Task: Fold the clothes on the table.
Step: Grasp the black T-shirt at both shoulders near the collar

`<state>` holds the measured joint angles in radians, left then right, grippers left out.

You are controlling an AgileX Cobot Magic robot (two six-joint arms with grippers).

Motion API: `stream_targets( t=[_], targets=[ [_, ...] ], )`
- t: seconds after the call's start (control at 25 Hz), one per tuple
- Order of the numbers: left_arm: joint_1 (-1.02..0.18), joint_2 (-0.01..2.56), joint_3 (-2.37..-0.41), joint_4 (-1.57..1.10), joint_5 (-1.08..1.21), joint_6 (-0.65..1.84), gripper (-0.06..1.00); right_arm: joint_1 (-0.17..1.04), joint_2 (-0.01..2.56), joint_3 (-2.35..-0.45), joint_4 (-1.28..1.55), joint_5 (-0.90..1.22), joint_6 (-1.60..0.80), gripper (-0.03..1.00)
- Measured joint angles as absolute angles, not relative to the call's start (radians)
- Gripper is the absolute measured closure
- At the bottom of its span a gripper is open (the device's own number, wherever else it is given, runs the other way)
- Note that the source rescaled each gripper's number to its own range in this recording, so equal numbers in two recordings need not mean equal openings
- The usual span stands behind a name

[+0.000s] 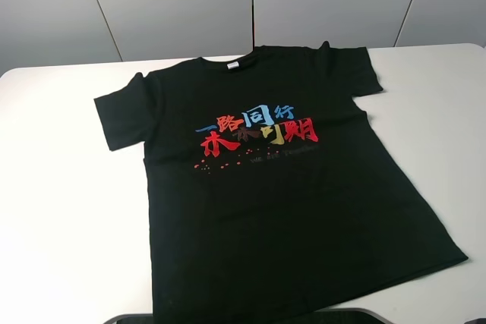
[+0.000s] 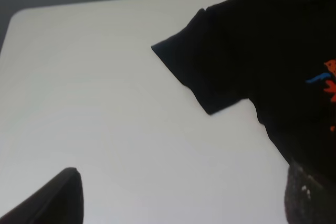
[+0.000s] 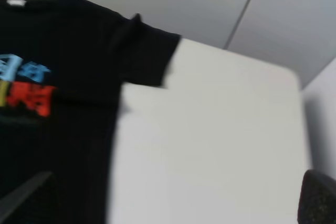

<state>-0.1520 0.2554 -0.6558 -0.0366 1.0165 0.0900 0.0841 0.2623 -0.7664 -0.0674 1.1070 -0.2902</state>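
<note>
The clothes are one black T-shirt (image 1: pixel 266 210) lying spread flat, chest up, on the white table (image 1: pixel 61 187). Red, blue and orange characters (image 1: pixel 254 133) cross its chest, and a small white neck label (image 1: pixel 231 65) sits at the collar on the far side. In the left wrist view my left gripper (image 2: pixel 184 171) hangs open over bare table (image 2: pixel 79 77), short of the shirt's left sleeve (image 2: pixel 205 61). The right wrist view is blurred. It shows my right gripper (image 3: pixel 181 174) open above the table (image 3: pixel 220 129), beside the shirt's right side (image 3: pixel 68 51).
Grey wall panels (image 1: pixel 175 5) stand behind the table's far edge. Bare white tabletop lies on both sides of the shirt. A dark rounded robot part (image 1: pixel 357 315) shows at the near edge, where the shirt's hem ends.
</note>
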Motion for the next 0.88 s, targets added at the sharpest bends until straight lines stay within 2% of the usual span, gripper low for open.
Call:
stream_targets(
  t=[0.24, 0.4, 0.52, 0.68, 0.88],
  targets=[
    [-0.152, 0.554, -0.824, -0.046, 0.973, 0.241, -0.06, 0.287, 0.653, -1.038, -0.322, 1.140, -0.341, -0.01],
    [-0.160, 0.775, -0.931, -0.071, 0.983, 0.356, -0.06, 0.532, 0.925, -1.147, -0.525, 1.172, -0.341, -0.01],
    [-0.200, 0.933, -1.002, -0.080, 1.012, 0.403, -0.05, 0.657, 1.108, -1.165, -0.646, 1.175, -0.320, 0.00],
    [-0.272, 1.094, -1.056, -0.089, 1.053, 0.508, -0.05, 0.741, 1.302, -1.165, -0.632, 1.120, -0.315, 0.04],
    [-0.339, 1.240, -1.060, -0.102, 1.022, 0.575, -0.05, 0.749, 1.461, -1.165, -0.522, 1.104, -0.355, 0.08]
  ],
)
